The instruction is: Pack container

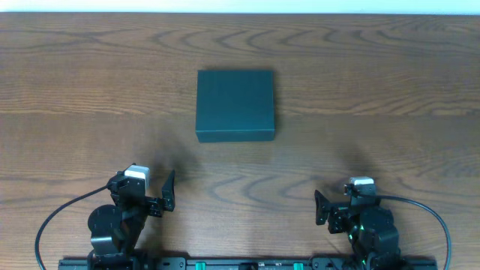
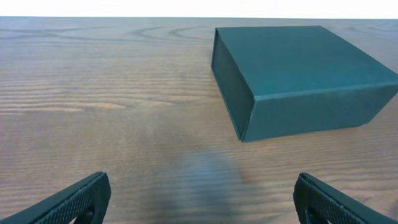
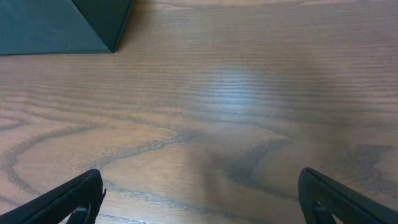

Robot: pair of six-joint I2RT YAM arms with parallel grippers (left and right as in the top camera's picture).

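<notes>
The container (image 1: 235,105) is a dark green, matte, square box with its lid shut, lying in the middle of the wooden table. It also shows at the upper right of the left wrist view (image 2: 298,74), and one corner of it at the top left of the right wrist view (image 3: 62,25). My left gripper (image 1: 144,191) (image 2: 202,190) is open and empty near the front edge, well short of the box. My right gripper (image 1: 358,204) (image 3: 199,186) is open and empty at the front right. No snack packets are in view.
The wooden table (image 1: 390,90) stretches bare on both sides of the box. Black cables loop from each arm base along the front edge (image 1: 52,217).
</notes>
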